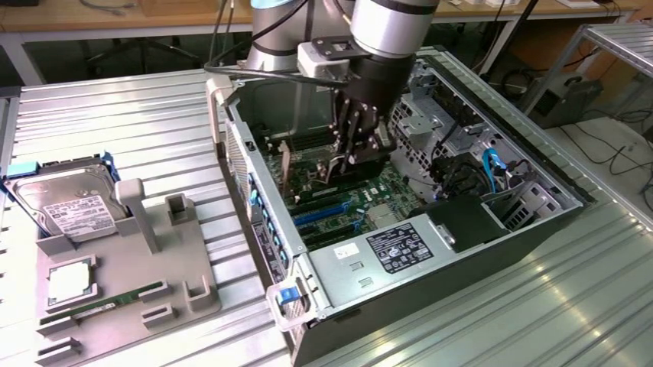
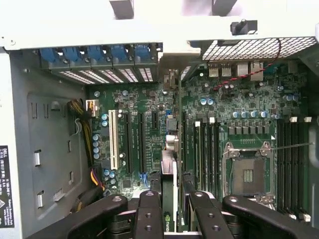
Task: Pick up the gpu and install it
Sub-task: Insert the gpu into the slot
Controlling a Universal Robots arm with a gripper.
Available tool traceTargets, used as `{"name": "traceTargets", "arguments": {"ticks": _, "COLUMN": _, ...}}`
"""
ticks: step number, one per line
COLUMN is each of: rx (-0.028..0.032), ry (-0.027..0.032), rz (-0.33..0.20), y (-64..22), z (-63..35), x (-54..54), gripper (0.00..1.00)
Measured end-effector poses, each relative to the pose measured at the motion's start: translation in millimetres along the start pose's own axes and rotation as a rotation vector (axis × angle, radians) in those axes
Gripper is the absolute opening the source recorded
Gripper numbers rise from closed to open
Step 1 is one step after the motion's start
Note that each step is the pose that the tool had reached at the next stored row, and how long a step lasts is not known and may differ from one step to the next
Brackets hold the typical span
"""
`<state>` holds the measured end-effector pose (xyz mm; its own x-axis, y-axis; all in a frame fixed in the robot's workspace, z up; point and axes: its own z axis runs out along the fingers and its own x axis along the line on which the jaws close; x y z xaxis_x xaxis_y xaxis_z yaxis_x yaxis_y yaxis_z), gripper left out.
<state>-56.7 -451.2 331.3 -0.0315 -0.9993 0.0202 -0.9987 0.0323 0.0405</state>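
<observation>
High, oblique exterior view over open computer case [image 1: 408, 229]; close wrist view down onto the shared motherboard [image 2: 149, 124].

Lab: workbenches [image 1: 122, 15], floor cables [image 1: 612, 145].

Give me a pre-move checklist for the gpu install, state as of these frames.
1. Gpu held: ok. The end effector is shut on the gpu, fingers on both faces of the card in the wrist view.
2. Card inside the case: ok. It hangs edge-down over the motherboard within the open computer case.
3. Bracket end toward the rear slot covers: ok.
4. Card seated in a slot: cannot tell; its lower edge is hidden.
5. Lined up with one slot: cannot tell; it sits beside the long black slots.
6. Other parts out of the way: ok. The hard drive rests on the grey holder.
</observation>
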Motion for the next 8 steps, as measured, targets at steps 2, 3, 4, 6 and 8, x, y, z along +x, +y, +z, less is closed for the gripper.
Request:
{"name": "traceTargets", "arguments": {"ticks": 2, "rx": -0.0001, "ry": -0.0018, "rz": -0.002, "y": -0.1, "z": 3.7, "x": 0.8, "gripper": 0.26}}
{"name": "traceTargets", "arguments": {"ticks": 3, "rx": 0.0000, "ry": -0.0031, "rz": -0.003, "y": -0.2, "z": 5.6, "x": 1.2, "gripper": 0.26}}
{"name": "traceTargets", "arguments": {"ticks": 4, "rx": 0.0000, "ry": -0.0039, "rz": -0.005, "y": -0.1, "z": 7.2, "x": 1.4, "gripper": 0.26}}
{"name": "traceTargets", "arguments": {"ticks": 6, "rx": 0.0001, "ry": -0.0050, "rz": -0.011, "y": 0.3, "z": 10.9, "x": 1.5, "gripper": 0.26}}
{"name": "traceTargets", "arguments": {"ticks": 8, "rx": 0.0001, "ry": -0.0053, "rz": -0.018, "y": 2.0, "z": 16.3, "x": 1.5, "gripper": 0.26}}
